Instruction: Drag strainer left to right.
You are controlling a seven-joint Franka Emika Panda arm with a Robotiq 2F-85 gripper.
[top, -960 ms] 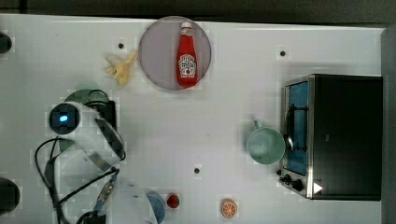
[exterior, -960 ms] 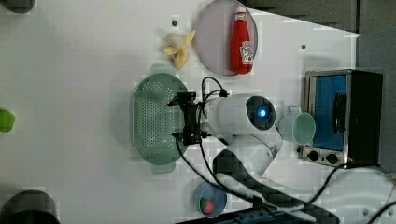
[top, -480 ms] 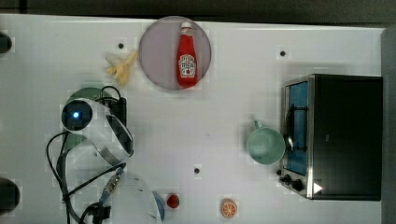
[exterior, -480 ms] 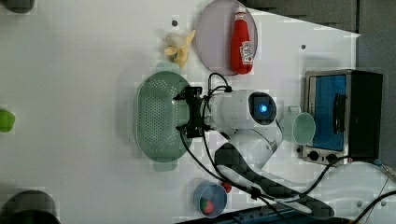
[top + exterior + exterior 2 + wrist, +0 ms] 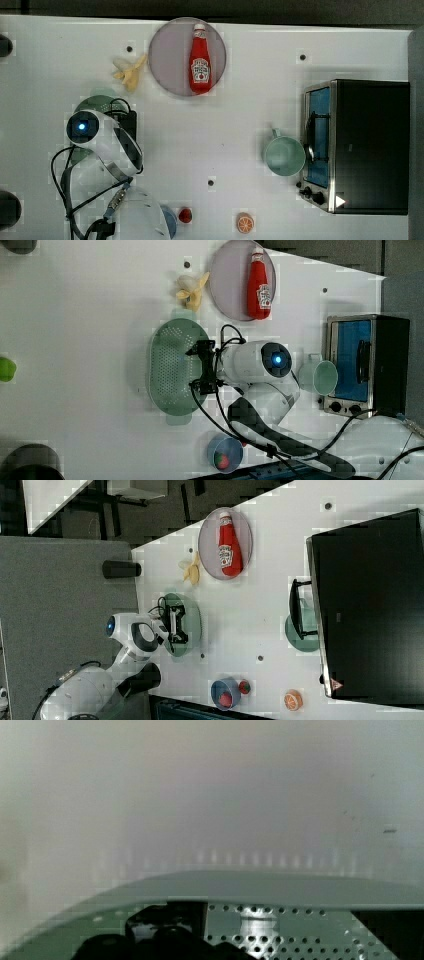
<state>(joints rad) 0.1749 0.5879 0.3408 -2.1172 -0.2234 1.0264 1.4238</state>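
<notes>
Mint-green strainer (image 5: 172, 365) lies under the released pincer (image 5: 202, 367), at its rim.

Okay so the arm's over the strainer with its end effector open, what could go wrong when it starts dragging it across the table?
1. The end effector is open over the strainer's rim, so it may slip off and leave the strainer behind.
2. In the top view, the mug and toaster oven stand to the right, so a long drag could knock them.
3. The banana peel lies close to the strainer's tab and could get nudged.
</notes>
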